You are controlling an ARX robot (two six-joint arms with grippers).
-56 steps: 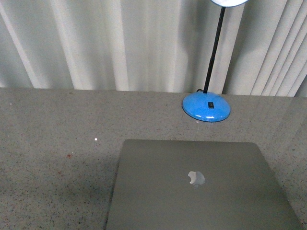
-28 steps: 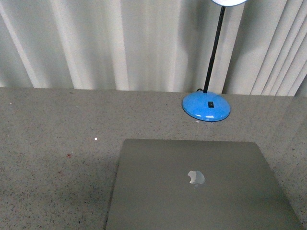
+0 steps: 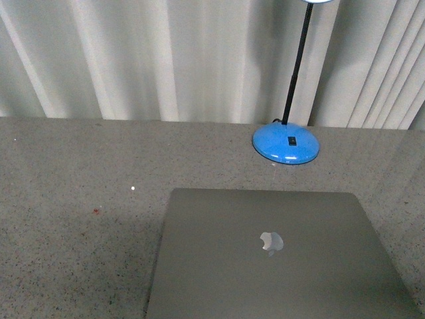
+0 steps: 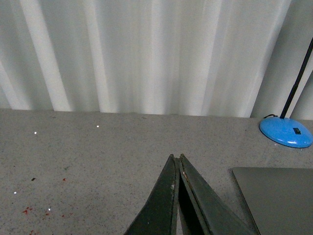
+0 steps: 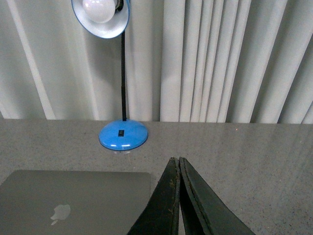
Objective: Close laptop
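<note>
The grey-silver laptop (image 3: pixel 272 256) lies flat on the speckled grey table with its lid down, the shiny apple logo (image 3: pixel 271 242) facing up. Neither arm shows in the front view. In the left wrist view my left gripper (image 4: pixel 176 157) is shut and empty, above bare table, with a corner of the laptop (image 4: pixel 279 196) off to one side. In the right wrist view my right gripper (image 5: pixel 175 159) is shut and empty, beside the laptop's edge (image 5: pixel 73 200). Keys, trackpad and screen are hidden under the lid.
A blue-based desk lamp (image 3: pixel 285 144) with a black stem stands behind the laptop; it also shows in the right wrist view (image 5: pixel 123 134). White pleated curtains (image 3: pixel 166 60) hang behind the table. A few small red specks (image 4: pixel 27 211) mark the table.
The front view has shifted slightly, so the laptop and lamp sit a little higher in the picture. The laptop stays flat and shut.
</note>
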